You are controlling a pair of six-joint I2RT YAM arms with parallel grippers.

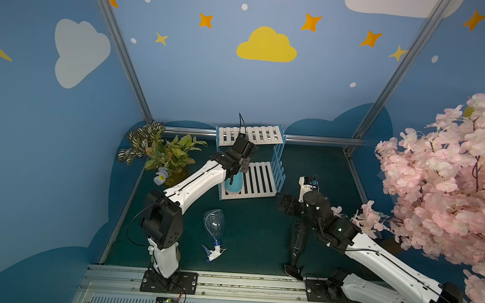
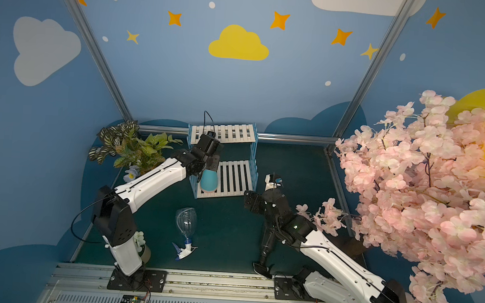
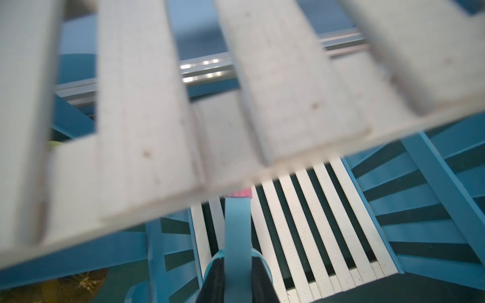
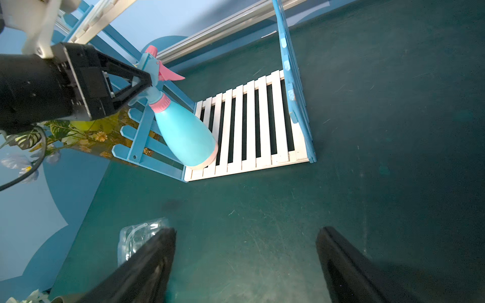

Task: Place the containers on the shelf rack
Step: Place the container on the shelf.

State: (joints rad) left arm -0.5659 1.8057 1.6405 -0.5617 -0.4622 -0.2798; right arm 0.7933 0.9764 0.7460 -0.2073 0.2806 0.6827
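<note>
right gripper (image 4: 246, 230): fingers (image 4: 147, 262) spread wide, gripping nothing; hovering over the dark green desk (image 4: 393, 183), in front of the rack.
left gripper (image 4: 145, 84): fingers closed narrow on the trigger head of the light blue spray bottle (image 4: 185, 133), just above its pink collar.
light blue spray bottle: tilted, pink-trimmed base at the front left corner of the lower shelf (image 4: 277, 118); resting on or just clear of the slats, cannot tell.
shelf rack (image 1: 279, 166): back of the desk, centre; upper shelf (image 1: 262, 134) of white slats, close and blurred in the left wrist view.
clear spray bottle (image 1: 213, 224): lying on the desk between the arms, well apart from the rack, white-blue nozzle toward the front rail (image 1: 242, 282).
smoky black spray bottle (image 1: 299, 242): lying on the desk under the right arm, nozzle toward the front rail.
potted plants (image 1: 160, 150): back left corner, near the rack.
pink blossom tree (image 1: 441, 176): right edge of the desk.
</note>
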